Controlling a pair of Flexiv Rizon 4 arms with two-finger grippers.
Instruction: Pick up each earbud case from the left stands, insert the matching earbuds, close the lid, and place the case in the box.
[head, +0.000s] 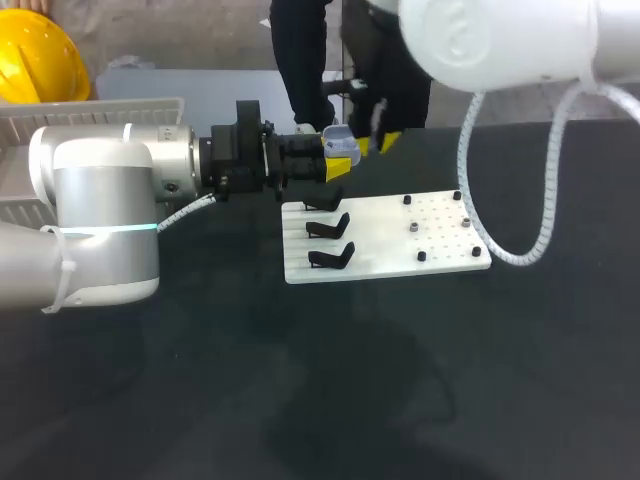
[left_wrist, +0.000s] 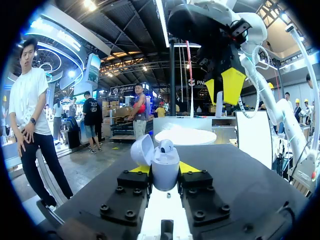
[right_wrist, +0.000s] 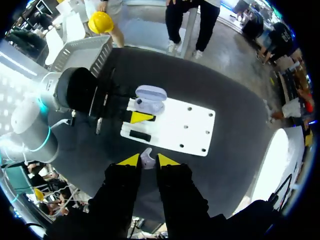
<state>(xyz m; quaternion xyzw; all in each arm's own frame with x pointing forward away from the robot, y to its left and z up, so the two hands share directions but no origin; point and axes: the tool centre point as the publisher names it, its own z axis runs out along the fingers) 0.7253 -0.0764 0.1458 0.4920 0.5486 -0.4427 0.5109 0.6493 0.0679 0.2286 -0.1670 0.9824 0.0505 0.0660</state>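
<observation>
The right tool (right_wrist: 148, 161) hangs above the table, its yellow tips pinched on a small pale earbud (right_wrist: 146, 157). Below it the left tool (left_wrist: 165, 169) is clamped on the open case (left_wrist: 166, 175) from both sides. It holds the case mouth-up, with the lid (left_wrist: 142, 149) swung back to one side.

To my eye the step in hand is seating this second bud. To do it well, I'd say the right tool should come straight down over the free socket, beside the bud (left_wrist: 166, 145) already sitting in the case, and keep clear of the raised lid. The bud probably needs its stem pointing down into the well, though I can't tell how it is turned from here. The left tool ought to hold dead steady. The right should let go only once the bud sits flush, or the lid may not shut. Pressing off-centre could tip the case in the grip.

Out from the tools, the white board (head: 400, 245) lies on the table (head: 300, 400), below the case at one corner. Its three black stands (head: 330, 226) carry no cases.

As for containers, the case holds one bud, and the other socket seems vacant. The grey box (right_wrist: 80, 52) sits beyond the left arm, near the table's edge. I can't see into it well enough to say what it holds.
</observation>
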